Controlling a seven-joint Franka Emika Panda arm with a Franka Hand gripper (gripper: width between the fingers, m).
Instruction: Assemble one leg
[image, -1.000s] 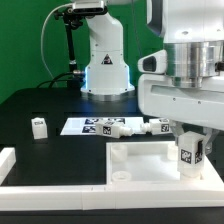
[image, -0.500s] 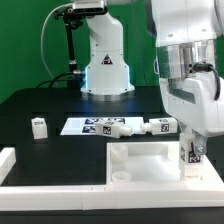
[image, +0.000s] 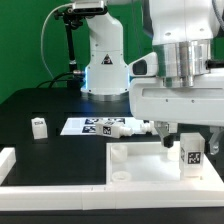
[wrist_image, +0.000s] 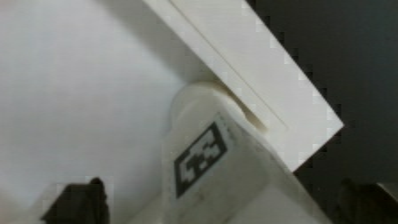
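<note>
End effector (image: 188, 150) low, pointing downward

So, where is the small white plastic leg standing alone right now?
In the exterior view, the small white plastic leg stands upright on the black table at the exterior view's left, apart from the flat white marker board beside it.

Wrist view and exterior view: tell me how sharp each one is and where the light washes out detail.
Wrist view: soft and blurred throughout; the leg fills the lower middle of the frame, its tag smeared but readable as a tag; the white panel is nearly featureless; pincer fingertips are dark blurs. Exterior view: sharper; the marker board tags are crisp, while white arm housing and panel wash out.
</note>
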